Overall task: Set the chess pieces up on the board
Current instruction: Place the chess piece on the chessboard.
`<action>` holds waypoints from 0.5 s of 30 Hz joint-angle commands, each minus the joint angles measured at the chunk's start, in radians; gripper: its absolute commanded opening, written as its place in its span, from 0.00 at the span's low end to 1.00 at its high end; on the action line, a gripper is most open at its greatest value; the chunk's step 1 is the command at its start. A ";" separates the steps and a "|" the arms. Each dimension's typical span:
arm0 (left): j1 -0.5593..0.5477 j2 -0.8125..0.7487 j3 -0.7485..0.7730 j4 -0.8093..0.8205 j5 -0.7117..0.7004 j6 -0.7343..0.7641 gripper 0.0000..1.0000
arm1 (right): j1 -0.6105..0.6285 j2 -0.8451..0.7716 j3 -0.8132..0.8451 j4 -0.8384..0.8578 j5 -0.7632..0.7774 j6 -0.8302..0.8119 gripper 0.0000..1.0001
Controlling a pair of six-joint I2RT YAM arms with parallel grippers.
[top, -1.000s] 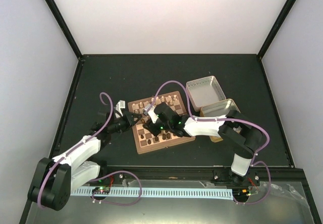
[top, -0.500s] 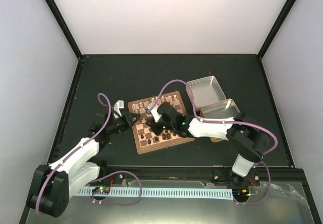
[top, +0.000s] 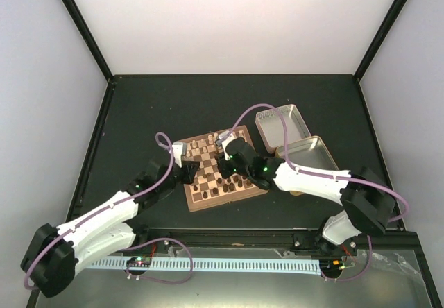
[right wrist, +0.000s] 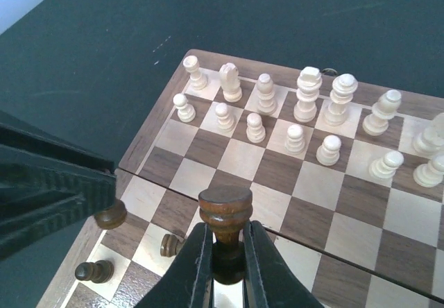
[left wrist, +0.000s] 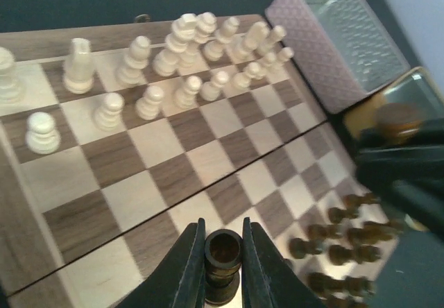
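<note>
Left gripper (left wrist: pixel 223 233) clamps hollow-topped dark piece (left wrist: pixel 223 251); right gripper (right wrist: pixel 226 229) nips round-headed dark piece (right wrist: pixel 225 209) below head; likely light, slick, tippy

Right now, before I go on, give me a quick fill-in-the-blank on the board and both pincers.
1. The left pincer grips a piece coloured ___.
2. The right pincer is ___ on a dark piece.
3. On the board, the cream pieces stand in ___ rows.
4. In the top view the tins lie ___ of the board.
Missing words: dark; shut; two; right.
</note>
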 commanded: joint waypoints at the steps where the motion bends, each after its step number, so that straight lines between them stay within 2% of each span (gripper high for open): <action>1: -0.075 0.052 -0.017 0.026 -0.302 0.077 0.02 | -0.006 -0.052 -0.016 -0.031 0.058 0.035 0.02; 7: -0.118 0.127 -0.054 0.135 -0.390 0.107 0.03 | -0.006 -0.082 -0.028 -0.040 0.059 0.030 0.02; 15: -0.129 0.189 -0.123 0.212 -0.387 0.090 0.10 | -0.007 -0.103 -0.034 -0.041 0.061 0.023 0.03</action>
